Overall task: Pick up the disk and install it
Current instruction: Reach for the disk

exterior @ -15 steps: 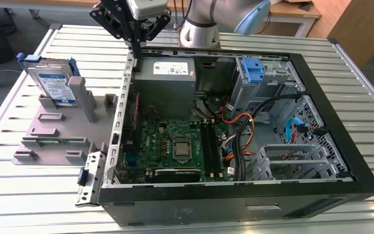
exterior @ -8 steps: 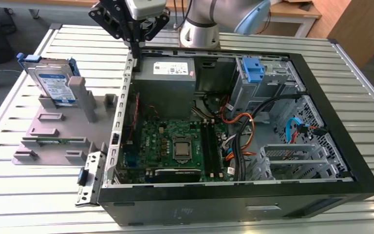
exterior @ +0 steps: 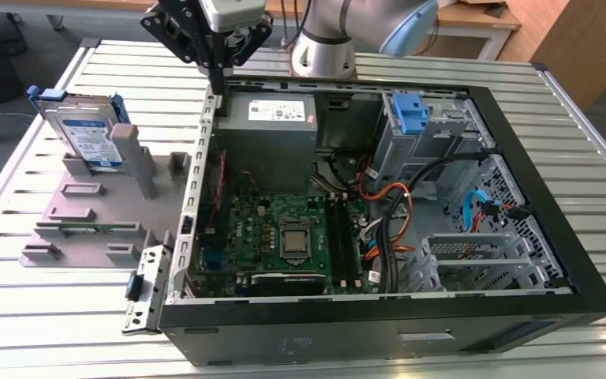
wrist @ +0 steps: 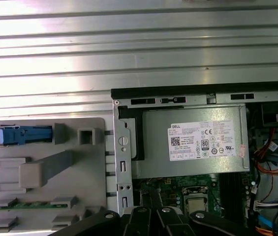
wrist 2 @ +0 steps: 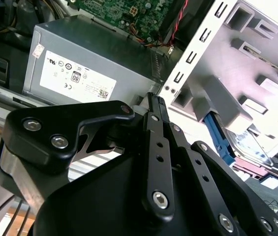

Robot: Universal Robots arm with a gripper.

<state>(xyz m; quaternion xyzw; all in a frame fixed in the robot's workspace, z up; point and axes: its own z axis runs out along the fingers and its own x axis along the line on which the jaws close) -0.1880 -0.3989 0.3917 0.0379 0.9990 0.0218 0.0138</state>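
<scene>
One disk (exterior: 87, 138) stands on edge in the exterior view, propped in the grey stand (exterior: 82, 197) towards that view's left, beside the open computer case (exterior: 387, 332) on the slatted table (exterior: 29, 316). The gripper (exterior: 218, 81) hangs above the case's rear corner, near the power supply (exterior: 271, 114) and well apart from the disk; its fingers look drawn together into one thin line, and they hold nothing.

In the second wrist view the fingers meet at a narrow tip, with the disk's silver face (wrist 2: 249, 150) and blue frame beyond them in the stand.

In the first wrist view the disk (wrist: 23, 134) appears edge-on as a blue strip at the stand's far corner.

The disk is probably stiff, dense for its size, smooth on its metal faces and sensitive to knocks. The free upper part, pinched across the two flat faces or the blue carrier's rails, looks like the safest hold.
</scene>
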